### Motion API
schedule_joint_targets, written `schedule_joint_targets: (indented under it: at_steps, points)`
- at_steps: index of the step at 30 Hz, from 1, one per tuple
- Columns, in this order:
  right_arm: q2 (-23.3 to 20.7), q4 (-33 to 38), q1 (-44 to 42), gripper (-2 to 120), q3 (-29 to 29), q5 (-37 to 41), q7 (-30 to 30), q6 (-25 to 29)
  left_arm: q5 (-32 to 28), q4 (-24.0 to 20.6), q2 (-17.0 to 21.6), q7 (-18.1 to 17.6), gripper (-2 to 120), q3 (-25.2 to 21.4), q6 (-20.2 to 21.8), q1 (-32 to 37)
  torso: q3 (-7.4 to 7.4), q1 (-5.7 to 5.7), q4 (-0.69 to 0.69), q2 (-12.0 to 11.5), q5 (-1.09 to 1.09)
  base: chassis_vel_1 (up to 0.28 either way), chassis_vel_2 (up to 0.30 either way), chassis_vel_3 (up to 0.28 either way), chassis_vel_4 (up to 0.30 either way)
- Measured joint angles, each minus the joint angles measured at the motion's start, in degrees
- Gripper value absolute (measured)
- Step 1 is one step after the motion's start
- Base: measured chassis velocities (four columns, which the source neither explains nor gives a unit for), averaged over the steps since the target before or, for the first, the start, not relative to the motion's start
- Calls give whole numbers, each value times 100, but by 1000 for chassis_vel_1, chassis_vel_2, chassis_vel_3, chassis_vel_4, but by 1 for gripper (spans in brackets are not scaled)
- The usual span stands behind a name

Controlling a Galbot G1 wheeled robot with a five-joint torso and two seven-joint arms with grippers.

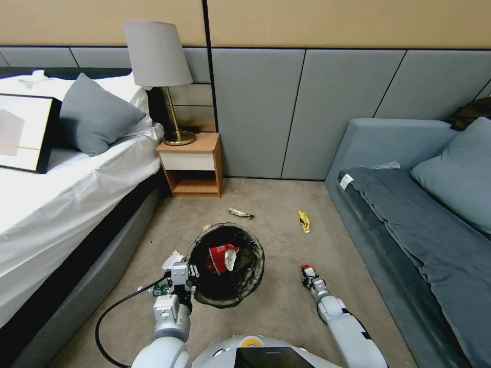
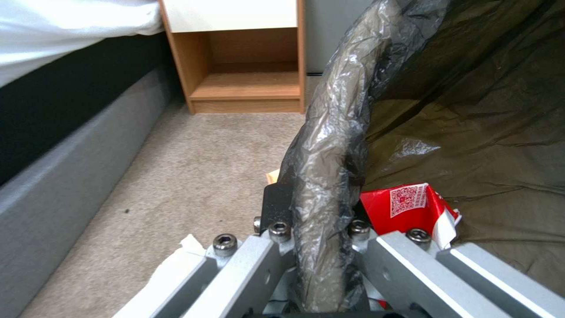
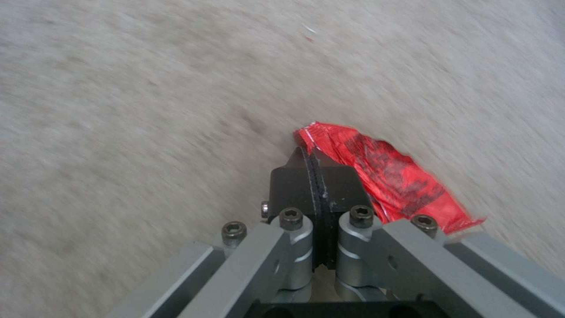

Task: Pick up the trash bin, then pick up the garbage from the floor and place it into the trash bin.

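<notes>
The trash bin (image 1: 240, 286), round with a dark bag over its rim, sits at floor centre just ahead of me. My left gripper (image 1: 183, 272) is shut on the bin's left rim (image 2: 329, 145), one finger inside and one outside. A red-and-white wrapper (image 1: 221, 257) lies inside the bin (image 2: 406, 204). To the bin's right, low over the carpet, my right gripper (image 1: 308, 272) is shut on a red wrapper (image 3: 391, 179), pinched at the fingertips (image 3: 288, 176). More garbage lies on the floor: a yellow wrapper (image 1: 304, 221), a dark crumpled wrapper (image 1: 240, 213) and a white tissue (image 1: 172, 259).
A bed (image 1: 61, 194) runs along the left. A wooden nightstand (image 1: 192, 166) with a lamp (image 1: 158, 61) stands by the back wall. On the right is a grey sofa (image 1: 409, 214). Open carpet (image 1: 276, 194) lies between them.
</notes>
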Motion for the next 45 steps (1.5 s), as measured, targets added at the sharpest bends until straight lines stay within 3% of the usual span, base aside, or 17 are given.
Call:
schedule_joint_targets:
  at_steps: [4, 8, 10, 21, 26, 30, 37, 45]
  points:
    - [19, 446, -158, 0, -16, 118, 72, 78, -1, 21, -3, 1, 0, 7, -2, -3, -1, 0, 7, 0, 1, 0, 0, 0, 0]
    - [78, 1452, -530, 0, -47, 284, 139, 133, 3, 36, 0, 1, 0, 8, -3, -4, -2, 0, 13, 0, 2, 0, 0, 0, 0]
    - [104, 2014, -760, 0, -56, 324, 157, 152, 5, 38, 1, 2, 0, 15, -4, -4, -3, 0, 12, 0, 1, 0, 0, 0, 0]
    - [122, 3618, -1329, 0, -122, 508, 90, 521, 22, 90, 0, 6, 0, 50, -9, -8, -3, -1, 13, 0, 1, 0, 0, 0, 0]
    - [150, 4487, -1391, 0, -198, 1005, -913, 1625, 45, 152, 8, 14, 0, 95, -11, -8, -4, -1, 14, 0, 1, 0, 0, 0, 0]
    - [113, 5104, -1450, 0, -316, 1480, -1524, 1942, 49, 207, 8, 19, 0, 129, -13, -10, -4, -2, 14, 0, 2, 0, 0, 0, 0]
    - [-76, 6106, -1677, 0, -667, 2060, -2356, 1913, 56, 259, 10, 22, 0, 197, -14, -21, -4, -2, 13, 1, 1, 0, 0, 0, 0]
    - [-221, 6394, -1843, 0, -1278, 1901, -2610, 1815, 86, 263, 3, 27, 0, 230, -14, -25, -4, -1, 13, 1, 2, 0, 0, 0, 0]
